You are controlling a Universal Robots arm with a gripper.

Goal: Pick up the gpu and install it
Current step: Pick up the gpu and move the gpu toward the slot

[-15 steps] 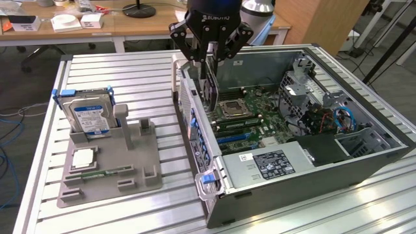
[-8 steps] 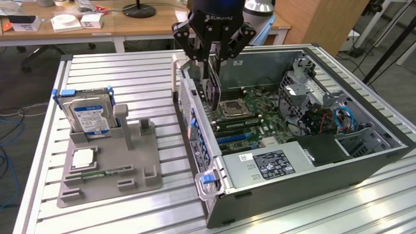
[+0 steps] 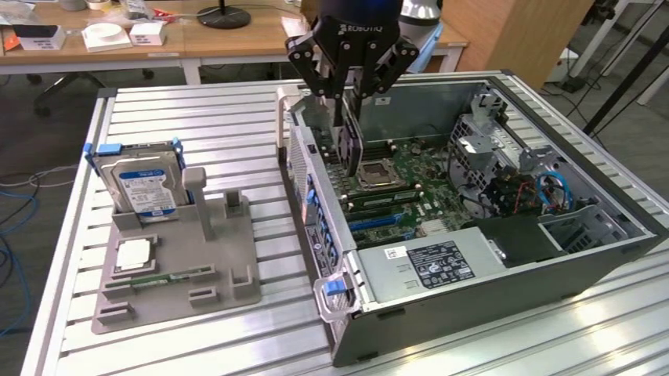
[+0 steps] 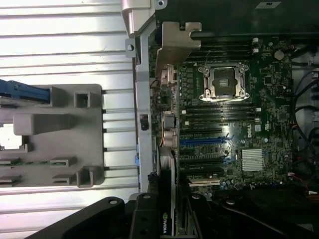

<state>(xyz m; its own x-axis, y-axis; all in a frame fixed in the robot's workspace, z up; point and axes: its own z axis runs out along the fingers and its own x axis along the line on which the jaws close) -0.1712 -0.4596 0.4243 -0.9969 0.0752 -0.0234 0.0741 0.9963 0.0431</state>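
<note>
My gripper (image 3: 352,92) hangs over the open computer case (image 3: 585,137) and is opening around the gpu (image 3: 349,137), a dark card on edge. The card's lower edge reaches down inside the case, close to the case's rear wall at the exterior view's left. In the wrist view the gpu (image 4: 167,124) runs edge-on from its silvery bracket (image 4: 172,42) back to my gripper (image 4: 169,216). It lies along the motherboard's edge, beside the blue slots (image 4: 204,142). Whether it touches a slot cannot be told.
The motherboard (image 3: 392,188) carries an open CPU socket (image 4: 222,82). A power supply (image 3: 439,262) and loose cables (image 3: 522,192) crowd the case. On the exterior view's left, a grey fixture (image 3: 235,266) holds a hard drive (image 3: 141,184), a chip (image 3: 134,252) and a green RAM stick (image 3: 157,278).
</note>
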